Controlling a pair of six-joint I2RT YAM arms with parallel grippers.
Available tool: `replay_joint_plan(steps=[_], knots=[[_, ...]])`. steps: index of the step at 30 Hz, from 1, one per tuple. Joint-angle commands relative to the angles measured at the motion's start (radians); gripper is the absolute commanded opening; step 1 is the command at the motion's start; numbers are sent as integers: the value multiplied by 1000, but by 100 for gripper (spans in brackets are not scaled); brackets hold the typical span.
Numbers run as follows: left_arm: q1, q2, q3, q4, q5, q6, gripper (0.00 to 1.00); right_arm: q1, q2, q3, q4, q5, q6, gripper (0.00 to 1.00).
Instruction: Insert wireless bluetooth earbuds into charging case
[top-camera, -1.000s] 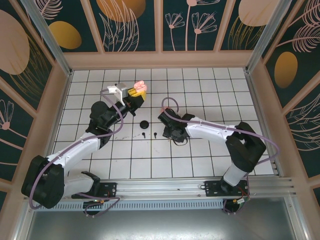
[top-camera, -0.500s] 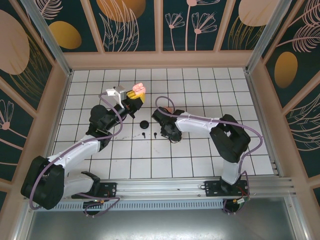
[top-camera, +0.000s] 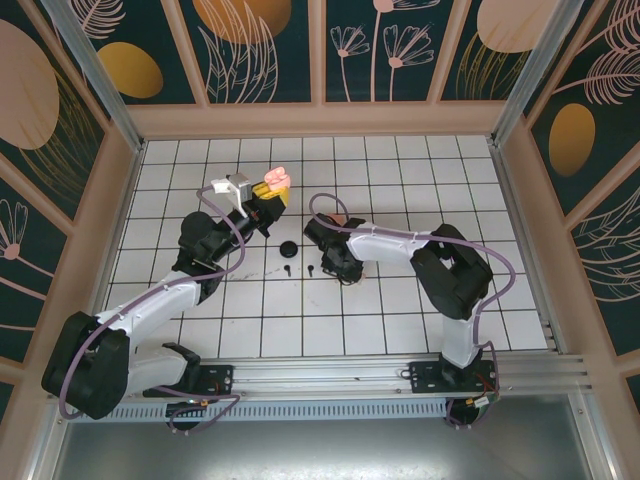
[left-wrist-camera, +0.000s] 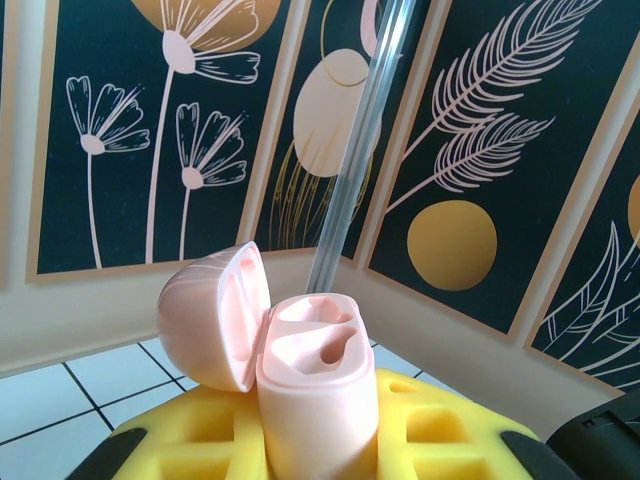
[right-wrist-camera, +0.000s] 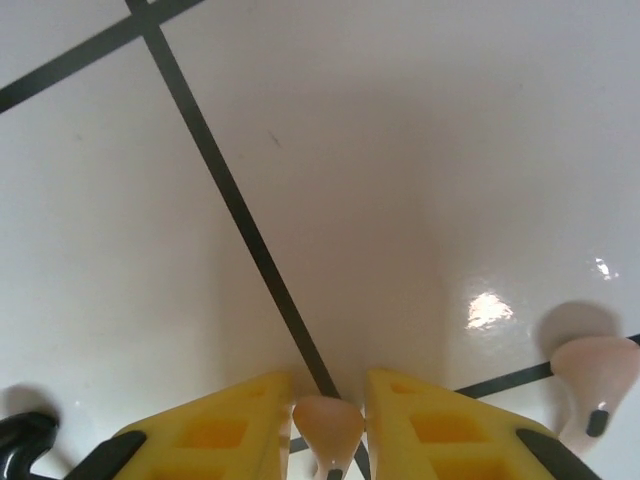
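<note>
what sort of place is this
Probably a staged robot test cell: a white gridded tabletop boxed in by floral wall panels, left arm and right arm bolted to an aluminium rail.

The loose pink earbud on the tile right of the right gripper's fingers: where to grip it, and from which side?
Probably across the wide head of the loose pink earbud, coming down from above and closing on its two sides. It rests on the white tile and tapers to a thin stem, which offers little to hold.
</note>
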Motion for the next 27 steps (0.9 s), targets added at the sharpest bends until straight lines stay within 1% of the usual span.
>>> replay_joint_plan(steps=[1,4,10,16,18,20,21,27], knots=[[3,-23,-7,60,-3,-13,0,-5,21,13,0,-19,-21,25],[3,-22,-8,63,-2,-16,0,-6,24,6,5,-20,-35,23],[3,-19,-8,64,2,-21,0,-8,25,5,6,-23,-92,16],[3,-18,-7,59,6,-22,0,-6,-8,-23,39,-26,-122,14],[3,-20,-8,54,4,-20,0,-6,-19,-34,55,-34,-128,19],[3,-24,-8,49,2,-18,0,-3,-22,-37,56,-39,-130,30],[3,-23,-8,47,3,-16,0,0,-20,-34,52,-39,-131,32],[3,-26,-9,43,-1,-15,0,14,-6,-17,22,-36,-130,33]])
